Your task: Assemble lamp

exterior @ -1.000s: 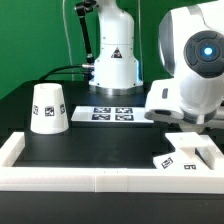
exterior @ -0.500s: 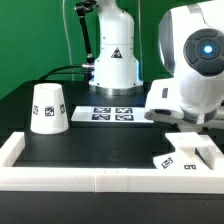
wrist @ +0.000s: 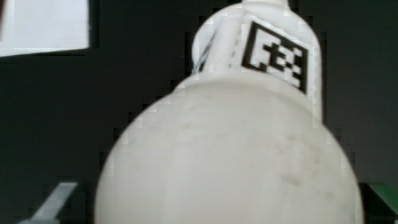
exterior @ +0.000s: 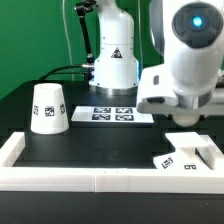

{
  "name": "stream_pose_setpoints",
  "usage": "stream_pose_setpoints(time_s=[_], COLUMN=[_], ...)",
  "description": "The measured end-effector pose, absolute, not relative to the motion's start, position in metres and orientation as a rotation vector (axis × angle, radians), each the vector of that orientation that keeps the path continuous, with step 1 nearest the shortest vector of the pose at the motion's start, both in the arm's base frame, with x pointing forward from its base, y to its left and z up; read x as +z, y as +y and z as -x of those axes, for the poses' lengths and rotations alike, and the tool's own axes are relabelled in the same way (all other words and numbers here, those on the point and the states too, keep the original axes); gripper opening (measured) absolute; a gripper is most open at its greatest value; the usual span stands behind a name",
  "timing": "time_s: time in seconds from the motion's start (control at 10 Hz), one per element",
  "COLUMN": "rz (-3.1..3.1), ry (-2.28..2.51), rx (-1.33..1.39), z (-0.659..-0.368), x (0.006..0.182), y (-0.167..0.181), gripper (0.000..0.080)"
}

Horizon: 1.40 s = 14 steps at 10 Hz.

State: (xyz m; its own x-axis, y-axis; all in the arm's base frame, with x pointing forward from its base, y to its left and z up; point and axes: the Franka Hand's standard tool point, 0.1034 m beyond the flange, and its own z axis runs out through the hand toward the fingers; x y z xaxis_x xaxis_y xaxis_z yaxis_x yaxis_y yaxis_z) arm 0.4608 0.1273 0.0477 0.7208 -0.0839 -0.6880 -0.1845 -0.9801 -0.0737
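The white ball-shaped bulb [wrist: 222, 150] fills the wrist view, its neck carrying a black square tag. It sits between the fingers of my gripper [wrist: 222, 208], which is shut on it; a fingertip [wrist: 57, 200] shows at each side. In the exterior view the arm's white hand [exterior: 175, 90] hangs over the table's right half and the bulb shows just below it. The cone-shaped shade [exterior: 48, 108] stands upright at the exterior view's left. The flat square base [exterior: 190, 152] lies at the front right.
The marker board [exterior: 112, 114] lies at the back middle of the black table. A white raised rim [exterior: 100, 178] borders the table at the front and sides. The robot's pedestal [exterior: 112, 60] stands behind the board.
The arm's hand has risen a little. The shade, base and marker board have not moved.
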Motion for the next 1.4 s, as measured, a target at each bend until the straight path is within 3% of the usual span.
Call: stream_pose_setpoints(time_s=[0.4, 0.6, 1.0, 1.4], rz=[2.779, 2.798, 2.925, 2.993], ry=[0.229, 0.234, 0.204, 0.078], rx=[1.018, 0.966, 0.504, 0.030], z=[-0.497, -0.500, -0.513, -0.538], x=[0.099, 0.095, 0.092, 0.128], y=[0.100, 0.102, 0.094, 0.075], gripper=[0.0576, 0.0577, 0.0577, 0.0577])
